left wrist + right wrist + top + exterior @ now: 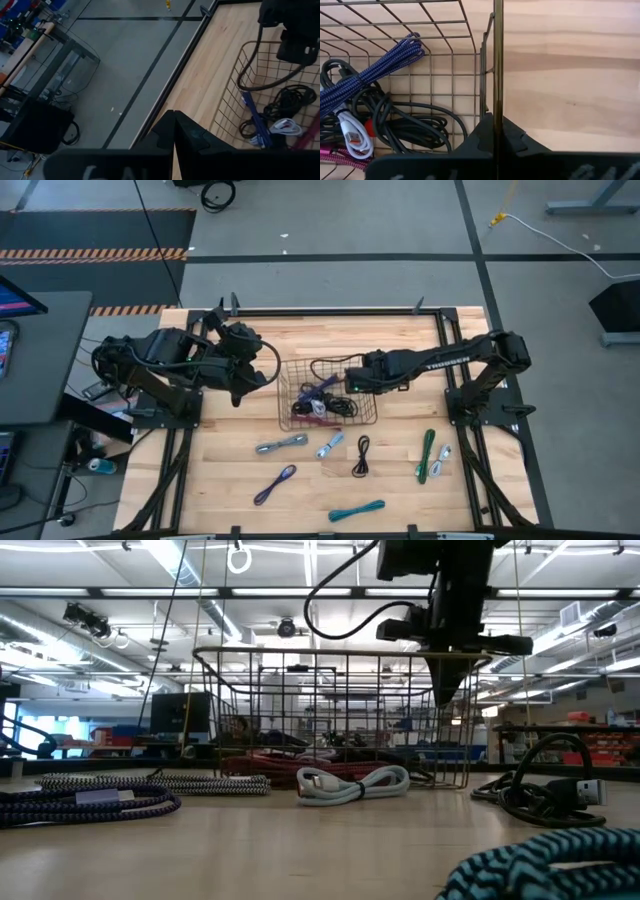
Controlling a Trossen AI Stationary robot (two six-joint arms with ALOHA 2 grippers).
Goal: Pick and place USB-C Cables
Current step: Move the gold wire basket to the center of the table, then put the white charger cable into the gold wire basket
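The wooden table (220,470) carries a wire mesh basket (290,395) near its middle, and both dark arms reach in toward it. The right gripper (352,376) hangs over the basket's far right edge with its 2 fingers pressed fully together and nothing between them; in the right wrist view the closed fingertips (496,131) sit right at the basket's wire wall (492,55), with bare wood on one side and the basket's contents on the other. The left gripper (262,372) waits just beside the basket's left edge, likewise clamped tight on nothing. Just below the right gripper, inside the basket, lie several USB-C Cables in a pile: a black cable (415,127) in loose loops, a purple braided cable (375,70) across it, a white cable (351,131) and a maroon one (340,156) at the edge. The other cables lie loose on the table, nearer the front edge than the right gripper and well apart from it: a grey-silver bundle (281,444), a pale grey coil (330,445), a small black coil (362,454), a green cable (427,454) with another pale one touching it, a purple cable (275,483) and a teal cable (357,510).
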